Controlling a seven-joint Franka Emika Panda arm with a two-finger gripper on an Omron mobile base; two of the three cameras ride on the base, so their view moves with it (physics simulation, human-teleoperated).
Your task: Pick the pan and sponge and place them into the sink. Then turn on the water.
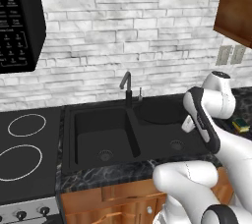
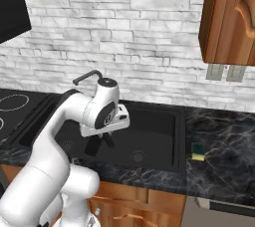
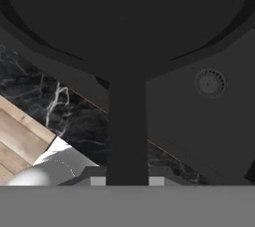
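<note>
We found the arm reaching over the right basin of the sink [image 1: 69, 142], with the gripper [image 2: 99, 144] hanging low above that basin. In the hand view the pan [image 3: 124, 17] spread across the top as a broad black round, and its straight handle [image 3: 127, 131] ran down between the fingers, which sat narrow and clamped on it. So the claw held the pan by its handle. From the left base view the pan's round rim [image 1: 157, 112] showed over the back part of the right basin, just right of the faucet [image 1: 127, 86]; we could not tell whether it touched the basin floor. The right drain [image 3: 210, 82] lay beside the pan in the hand view, and the left basin had its own drain [image 1: 105, 155]. The sponge [image 2: 198, 152] lay on the dark marble counter [image 2: 224, 146] just right of the sink, yellow with a green top, well apart from the gripper. The stove [image 1: 24, 149] stood left of the sink, with white burner rings.
</note>
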